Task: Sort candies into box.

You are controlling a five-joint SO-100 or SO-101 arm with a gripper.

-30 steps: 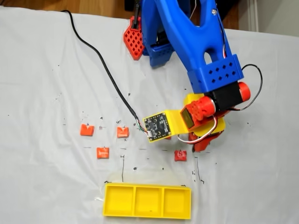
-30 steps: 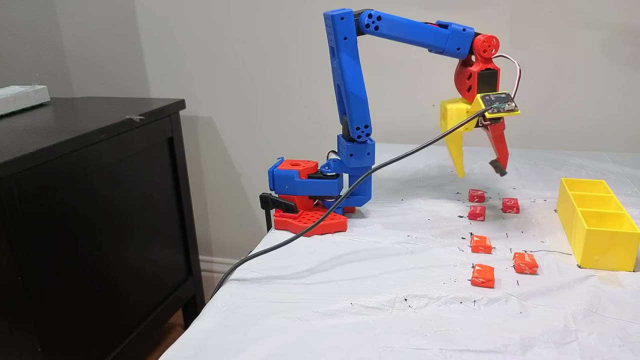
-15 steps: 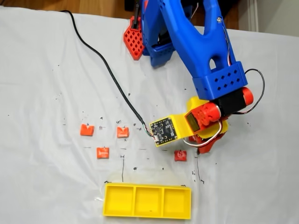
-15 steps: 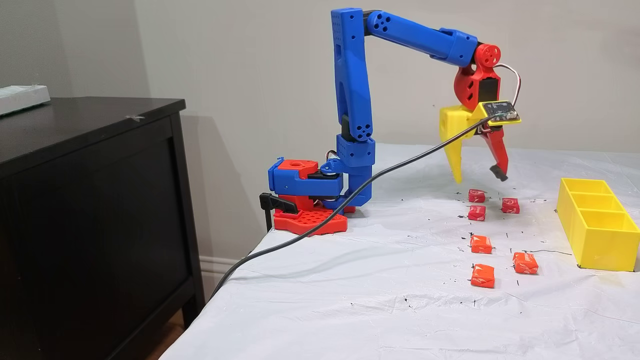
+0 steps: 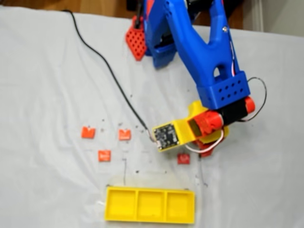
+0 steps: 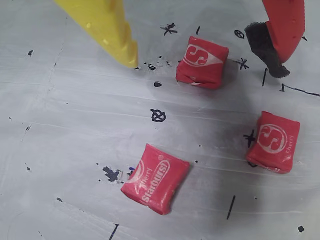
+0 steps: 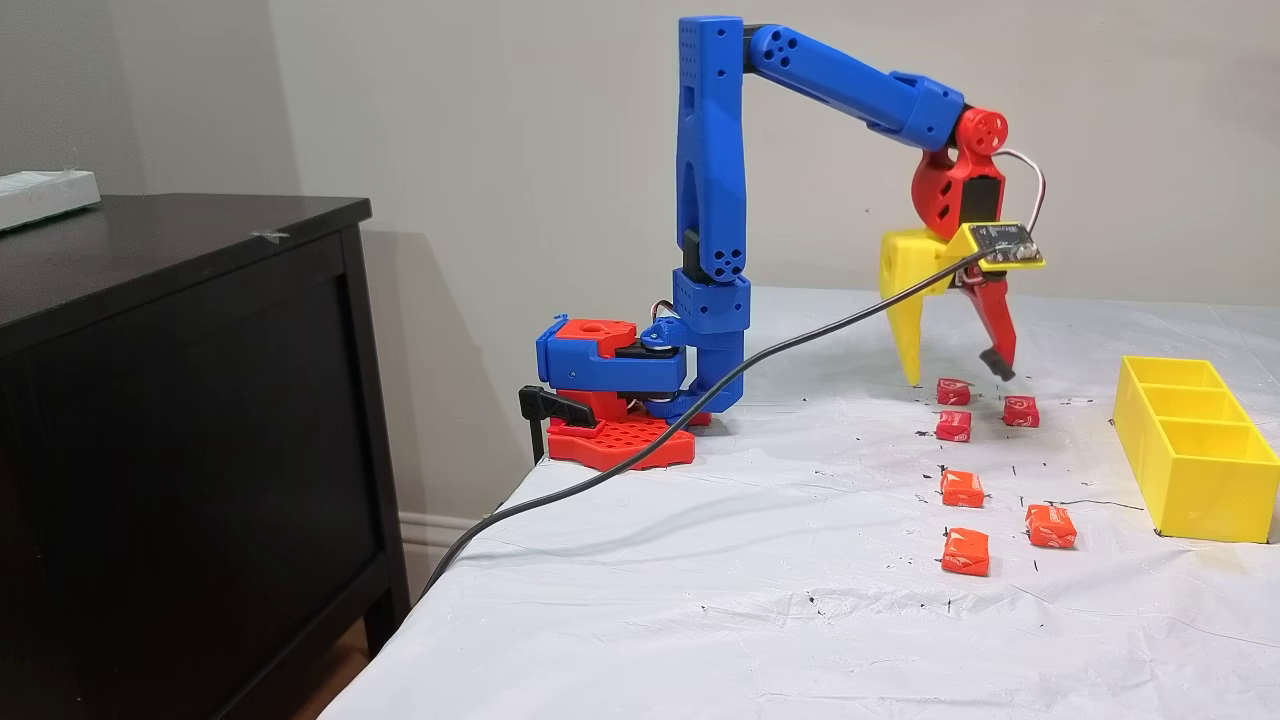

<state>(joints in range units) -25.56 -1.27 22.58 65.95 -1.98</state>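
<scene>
My gripper [image 7: 957, 377] hangs open just above the cloth, its yellow finger [image 6: 112, 30] and red finger [image 6: 282, 25] on either side of a red candy [image 6: 202, 61]. Nothing is between the jaws but that candy lying on the table. Two more red candies [image 6: 273, 141] [image 6: 155, 177] lie close by. In a fixed view, the three red ones [image 7: 953, 391] [image 7: 953, 425] [image 7: 1021, 411] sit beyond three orange candies [image 7: 962, 488] [image 7: 965, 552] [image 7: 1051, 526]. The yellow box [image 7: 1195, 450] [image 5: 149, 205] stands with all three compartments empty.
A black cable [image 7: 700, 385] runs from the camera board on the yellow bracket [image 5: 167, 136] across the white cloth and off the table's edge. The arm's red and blue base [image 7: 610, 400] is clamped at the table's rim. A dark cabinet [image 7: 180, 400] stands beside the table.
The arm has lowered. The open gripper has come down a little, to just over the farthest red candy.
</scene>
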